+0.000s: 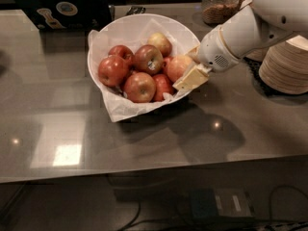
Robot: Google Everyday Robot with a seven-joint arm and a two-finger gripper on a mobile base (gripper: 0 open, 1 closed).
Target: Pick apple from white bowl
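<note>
The white bowl (144, 18), lined with crumpled white paper, stands on the grey table and holds several apples. The apple (176, 65), pale orange-yellow with a pink blush, lies at the bowl's right side. My gripper (188, 66) reaches in over the right rim. One cream finger (191, 79) is below the apple and the other (194, 53) is above it, both against its skin. The apple still rests among the others in the bowl.
Deep red apples (112, 70) and a smaller yellow-green apple (161, 42) fill the bowl. A stack of cream paper bowls (284, 66) stands at the right, a glass jar (219, 4) at the back, and a black case (57, 6) at the back left.
</note>
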